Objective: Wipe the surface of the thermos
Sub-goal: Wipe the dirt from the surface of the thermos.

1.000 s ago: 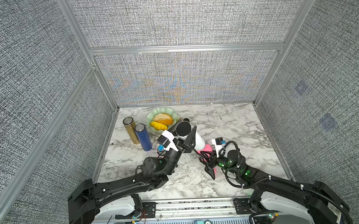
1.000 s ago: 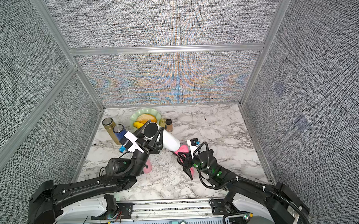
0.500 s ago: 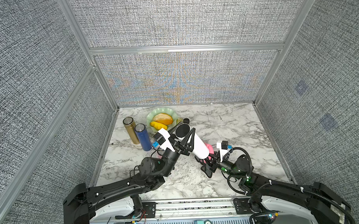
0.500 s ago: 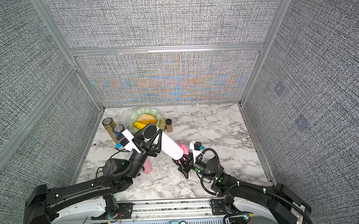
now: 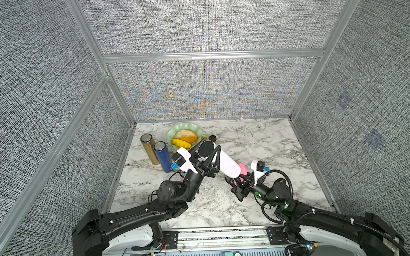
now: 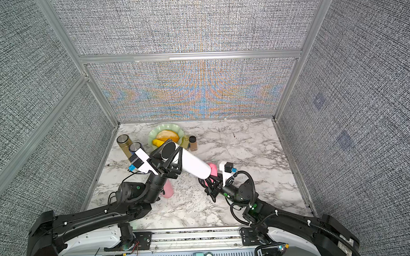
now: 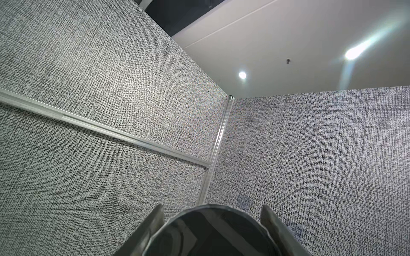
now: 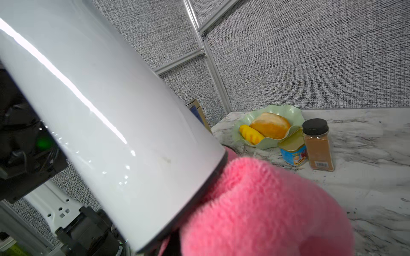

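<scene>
A white thermos (image 5: 226, 164) (image 6: 193, 164) with a black lid hangs tilted above the marble table. My left gripper (image 5: 206, 153) (image 6: 168, 154) is shut on it just below the lid. In the left wrist view the lid (image 7: 210, 232) fills the space between the two fingers of the left gripper (image 7: 211, 208). A fluffy pink cloth (image 5: 242, 167) (image 6: 212, 169) (image 8: 266, 210) presses against the bottom end of the thermos (image 8: 99, 110). My right gripper (image 5: 238, 181) (image 6: 209, 183) is shut on this cloth. In the right wrist view its fingers are hidden behind the cloth.
A gold flask (image 5: 149, 149) and a blue flask (image 5: 162, 155) stand at the back left. Behind the thermos are a green bowl (image 5: 195, 127) with a bread roll and a yellow item, a spice jar (image 8: 317, 144) and a small can (image 8: 292, 153). A pink object (image 6: 167, 189) lies under my left arm.
The thermos has tipped further over, its bottom end swinging out toward my right gripper. The right gripper has stayed with the cloth at that lower end.
</scene>
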### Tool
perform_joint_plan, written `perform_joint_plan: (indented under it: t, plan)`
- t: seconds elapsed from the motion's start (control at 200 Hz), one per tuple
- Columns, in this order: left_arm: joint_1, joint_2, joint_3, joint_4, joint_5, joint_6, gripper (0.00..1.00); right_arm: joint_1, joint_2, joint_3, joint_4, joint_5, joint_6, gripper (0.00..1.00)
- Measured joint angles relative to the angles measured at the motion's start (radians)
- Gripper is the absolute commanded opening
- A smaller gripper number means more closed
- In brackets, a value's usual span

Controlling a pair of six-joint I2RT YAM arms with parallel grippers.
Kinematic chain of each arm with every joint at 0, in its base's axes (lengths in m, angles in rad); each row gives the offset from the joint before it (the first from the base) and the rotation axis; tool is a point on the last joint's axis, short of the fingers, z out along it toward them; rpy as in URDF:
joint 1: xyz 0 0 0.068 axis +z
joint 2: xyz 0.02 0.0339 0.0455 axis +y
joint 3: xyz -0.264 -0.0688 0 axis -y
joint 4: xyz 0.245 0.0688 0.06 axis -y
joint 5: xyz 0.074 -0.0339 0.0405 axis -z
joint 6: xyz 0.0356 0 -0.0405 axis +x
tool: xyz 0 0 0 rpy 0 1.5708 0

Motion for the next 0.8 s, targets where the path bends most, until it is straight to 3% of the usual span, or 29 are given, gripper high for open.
perform_joint_plan:
  t: [0.17, 0.425, 0.675, 0.8]
  plan:
    - [0.0, 0.016, 0.006, 0.017, -0.008, 0.007, 0.0, 0.066, 0.031, 0.023, -0.048, 0.024, -0.042, 0.0]
    - [-0.001, 0.019, 0.008, 0.007, -0.007, 0.001, 0.0, 0.043, -0.103, -0.011, -0.094, 0.141, -0.083, 0.0]
    - [0.0, 0.026, 0.011, 0.019, -0.025, 0.015, 0.0, 0.087, 0.007, 0.063, -0.162, 0.12, -0.099, 0.0]
    - [-0.001, 0.026, 0.009, 0.012, -0.026, 0.008, 0.0, 0.09, -0.023, 0.034, -0.148, 0.145, -0.111, 0.0]
